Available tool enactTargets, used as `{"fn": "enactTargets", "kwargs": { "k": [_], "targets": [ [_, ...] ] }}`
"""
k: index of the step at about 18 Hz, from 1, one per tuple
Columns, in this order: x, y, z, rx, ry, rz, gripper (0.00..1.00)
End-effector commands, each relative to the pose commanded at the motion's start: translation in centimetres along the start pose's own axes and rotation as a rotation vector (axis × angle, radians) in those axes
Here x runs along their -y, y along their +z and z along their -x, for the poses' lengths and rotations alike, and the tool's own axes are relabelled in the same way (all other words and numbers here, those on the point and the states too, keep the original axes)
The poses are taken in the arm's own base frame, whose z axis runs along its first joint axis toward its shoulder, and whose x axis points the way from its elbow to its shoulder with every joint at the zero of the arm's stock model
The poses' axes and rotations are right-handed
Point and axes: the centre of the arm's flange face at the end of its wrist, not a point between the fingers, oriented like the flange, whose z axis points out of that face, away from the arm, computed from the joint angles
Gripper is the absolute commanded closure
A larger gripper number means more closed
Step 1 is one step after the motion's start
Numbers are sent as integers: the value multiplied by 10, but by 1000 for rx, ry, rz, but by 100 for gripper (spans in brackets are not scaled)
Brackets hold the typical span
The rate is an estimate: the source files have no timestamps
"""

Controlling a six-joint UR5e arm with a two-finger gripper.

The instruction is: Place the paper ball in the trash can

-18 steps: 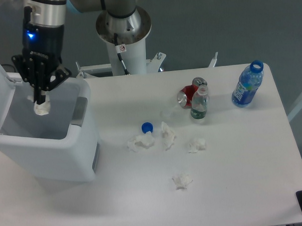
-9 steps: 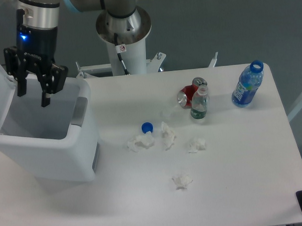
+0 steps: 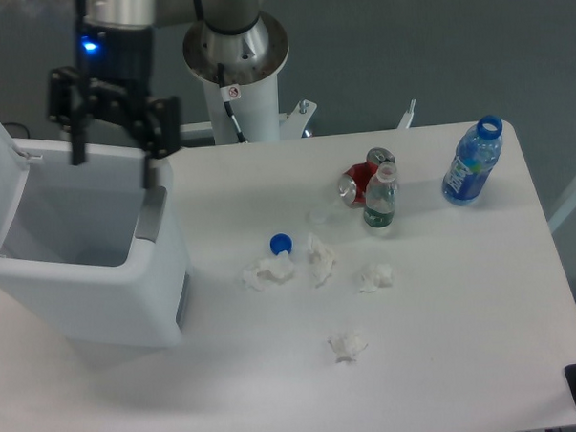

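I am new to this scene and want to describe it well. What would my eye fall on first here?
First, the big white trash can at the table's left edge, lid up, with the open claw hanging above its mouth and holding nothing. Next, the four crumpled paper wads scattered mid-table near a blue bottle cap.

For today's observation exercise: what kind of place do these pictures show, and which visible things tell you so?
Probably a robotics lab test bench: a robot arm's open gripper above a white trash can, and staged litter on a white table, such as paper wads and a blue bottle.
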Motion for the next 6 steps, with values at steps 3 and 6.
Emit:
{"fn": "enactTargets", "kwargs": {
  "k": [3,6],
  "targets": [
    [-10,8,16,34,78,48,0],
    [-18,38,31,10,91,89,0]
  ]
}}
